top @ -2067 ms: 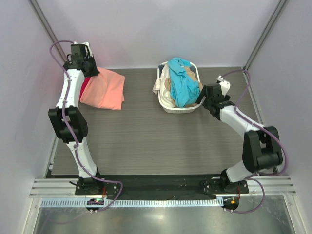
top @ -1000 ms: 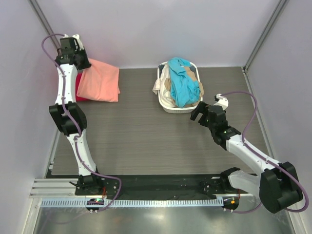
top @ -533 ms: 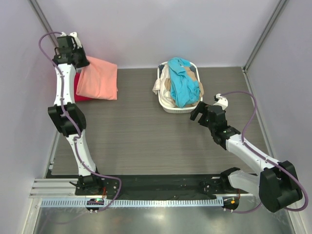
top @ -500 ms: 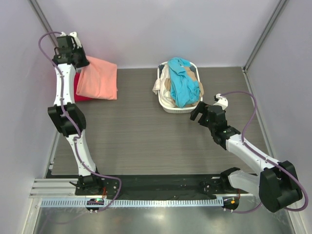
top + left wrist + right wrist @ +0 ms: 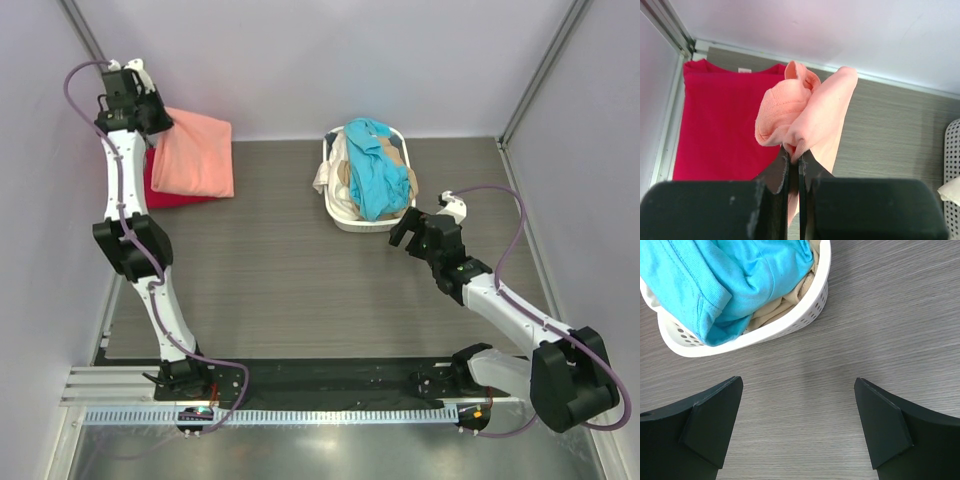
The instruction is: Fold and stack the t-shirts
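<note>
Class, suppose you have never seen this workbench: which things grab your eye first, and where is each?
The salmon-pink cloth t-shirt stands out, pinched in the shut left gripper at the far left corner, over a flat crimson red t-shirt. Next comes the white oval plastic laundry basket at the far middle, a teal blue t-shirt heaped on top, with the open right gripper just beside it.

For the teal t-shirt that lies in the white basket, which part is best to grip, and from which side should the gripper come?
Probably the thick hemmed edge of the teal t-shirt that drapes over the basket rim nearest the open right gripper. Come from above: the cloth lies on top of the beige t-shirt, and the basket wall blocks a sideways approach.
</note>
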`<control>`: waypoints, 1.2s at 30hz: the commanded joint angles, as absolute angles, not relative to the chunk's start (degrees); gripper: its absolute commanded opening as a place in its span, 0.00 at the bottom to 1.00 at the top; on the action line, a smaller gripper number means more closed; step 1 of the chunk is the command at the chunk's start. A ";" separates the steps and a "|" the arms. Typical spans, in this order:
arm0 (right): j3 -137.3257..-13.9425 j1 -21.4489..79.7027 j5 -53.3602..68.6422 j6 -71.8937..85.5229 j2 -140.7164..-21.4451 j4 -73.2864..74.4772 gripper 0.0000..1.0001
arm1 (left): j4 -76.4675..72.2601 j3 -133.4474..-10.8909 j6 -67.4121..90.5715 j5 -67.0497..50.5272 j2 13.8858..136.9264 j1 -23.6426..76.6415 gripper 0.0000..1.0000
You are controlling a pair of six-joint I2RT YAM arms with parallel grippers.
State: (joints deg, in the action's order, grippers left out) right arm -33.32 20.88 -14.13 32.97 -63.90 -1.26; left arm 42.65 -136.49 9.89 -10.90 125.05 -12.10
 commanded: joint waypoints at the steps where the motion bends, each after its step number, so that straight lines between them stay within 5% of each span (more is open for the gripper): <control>1: -35.68 20.92 -14.33 33.05 -63.90 -3.60 1.00 | 37.35 -141.94 10.11 -12.74 124.62 -13.97 0.00; 7: -35.68 20.83 -14.06 32.87 -63.81 -3.60 1.00 | 32.27 -148.26 11.68 -13.19 136.72 -17.66 0.01; 8: -35.68 20.83 -14.06 32.87 -63.98 -3.69 1.00 | 30.25 -148.88 11.69 -12.14 138.41 -18.28 0.09; 9: -35.77 20.74 -14.15 32.87 -64.16 -3.69 1.00 | 29.45 -149.58 12.12 -8.04 139.99 -18.46 0.57; 11: -36.03 20.83 -13.89 32.87 -64.42 -3.69 1.00 | 29.09 -151.87 13.44 -6.95 144.66 -18.89 0.99; 29: -38.06 20.74 -12.92 32.43 -66.80 -2.20 1.00 | 25.14 -120.43 15.91 2.36 119.01 -12.84 1.00; 36: -37.88 20.74 -12.57 32.17 -66.89 -2.46 1.00 | 25.40 -111.53 9.94 7.10 118.64 -3.88 0.79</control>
State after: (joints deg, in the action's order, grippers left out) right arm -35.48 20.88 -12.58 32.86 -67.13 -1.10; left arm 25.06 -114.06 13.87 3.01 114.96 -7.03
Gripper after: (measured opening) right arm 0.996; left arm 0.803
